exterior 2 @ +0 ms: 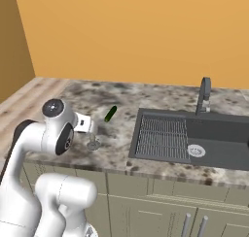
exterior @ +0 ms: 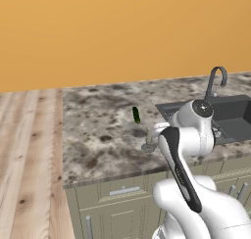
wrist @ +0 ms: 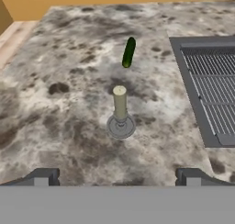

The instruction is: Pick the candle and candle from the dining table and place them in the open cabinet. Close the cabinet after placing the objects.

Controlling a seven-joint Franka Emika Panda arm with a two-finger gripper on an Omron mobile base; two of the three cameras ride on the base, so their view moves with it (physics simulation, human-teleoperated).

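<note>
While the gripper hangs wide open short of the candle (near a cucumber), it should straddle the stem squarely before closing.

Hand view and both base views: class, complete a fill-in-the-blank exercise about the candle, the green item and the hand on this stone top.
1. The candle stands ____ on its round silver-grey base.
2. The green cucumber lies between the candle and the ____ wall.
3. The sink is sunk into the ____ top of the dining table.
4. The hand has its jaws ____.

Missing words: upright; orange; stone; open
</note>
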